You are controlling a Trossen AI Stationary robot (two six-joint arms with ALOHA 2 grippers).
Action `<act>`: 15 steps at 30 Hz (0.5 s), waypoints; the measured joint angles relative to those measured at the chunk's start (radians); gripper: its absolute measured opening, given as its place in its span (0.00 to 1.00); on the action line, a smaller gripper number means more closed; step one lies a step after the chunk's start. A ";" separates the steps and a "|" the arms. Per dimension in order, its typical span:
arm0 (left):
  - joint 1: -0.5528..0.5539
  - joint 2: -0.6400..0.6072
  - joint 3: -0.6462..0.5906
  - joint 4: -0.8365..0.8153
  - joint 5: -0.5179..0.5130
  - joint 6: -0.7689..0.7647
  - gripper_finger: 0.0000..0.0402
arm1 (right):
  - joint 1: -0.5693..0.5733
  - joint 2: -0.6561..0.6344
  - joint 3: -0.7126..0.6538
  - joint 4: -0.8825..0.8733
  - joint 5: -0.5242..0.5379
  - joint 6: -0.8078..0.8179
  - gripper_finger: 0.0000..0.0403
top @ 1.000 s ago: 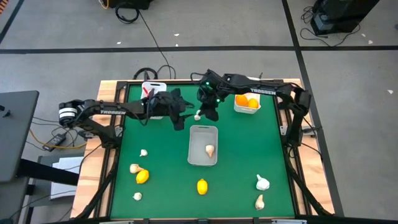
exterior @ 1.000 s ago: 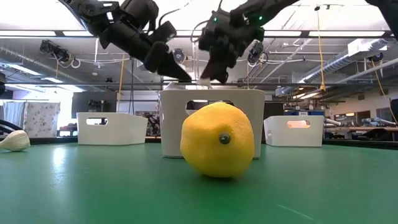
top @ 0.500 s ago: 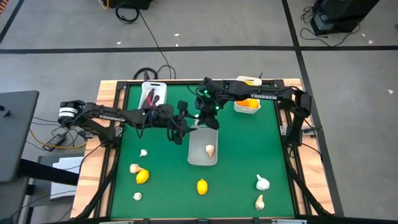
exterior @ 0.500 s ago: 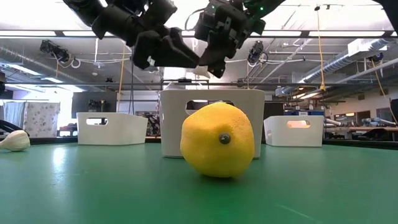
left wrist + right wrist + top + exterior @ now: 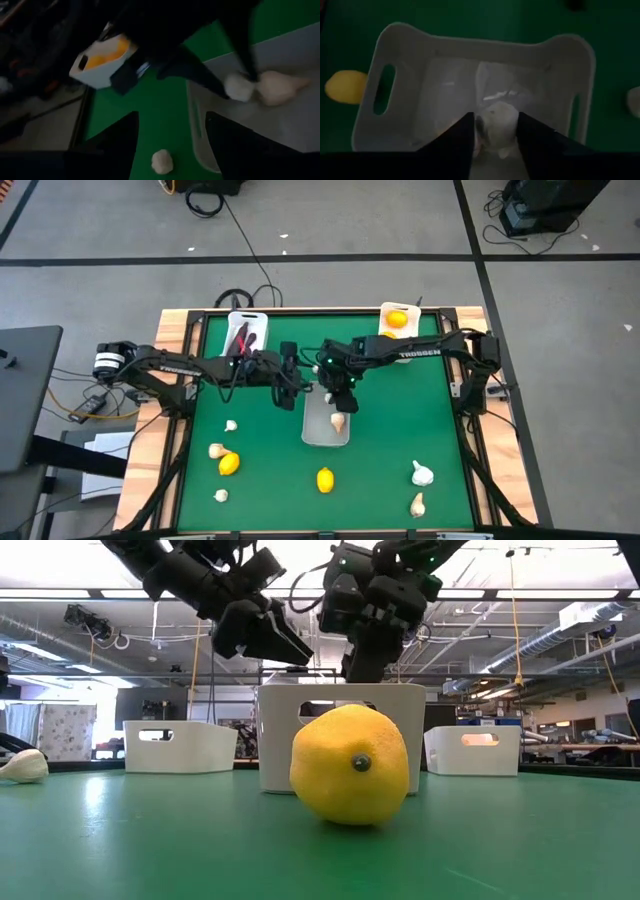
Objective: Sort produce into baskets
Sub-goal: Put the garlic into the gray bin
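On the green table [image 5: 400, 410], the widest bare ground lies on my right-hand side, between the middle basket [image 5: 310, 432] and the table's right edge, with only two garlic bulbs [image 5: 422, 473] near the front corner. At the back edge stand the other two baskets: the left basket [image 5: 247, 318] holds dark purple vegetables [image 5: 243, 337], and the right basket [image 5: 397, 308] holds orange fruit [image 5: 397, 320]. Both my arms crowd over the middle basket's rear end. My left gripper [image 5: 293, 395] hangs just outside its left rim, jaws apart and empty, close beside my right gripper [image 5: 337, 392], so there is little room between us. The right gripper is down inside the basket around a garlic bulb [image 5: 496, 122]; whether it clamps the bulb or stands loose of it I cannot tell. A second bulb [image 5: 339, 421] lies on the basket floor just beside. Out front sit two lemons [image 5: 325, 479], one beside the left edge, and three small bulbs [image 5: 231, 425] scattered along that side.
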 joint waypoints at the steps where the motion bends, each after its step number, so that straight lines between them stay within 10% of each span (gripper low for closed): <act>1: 0.010 0.000 0.000 -0.002 -0.001 -0.015 0.59 | 0.003 -0.001 0.000 0.006 0.011 0.000 0.41; 15: 0.179 0.003 0.000 -0.120 -0.010 -0.223 0.59 | -0.127 -0.003 0.084 0.065 0.246 -0.041 0.54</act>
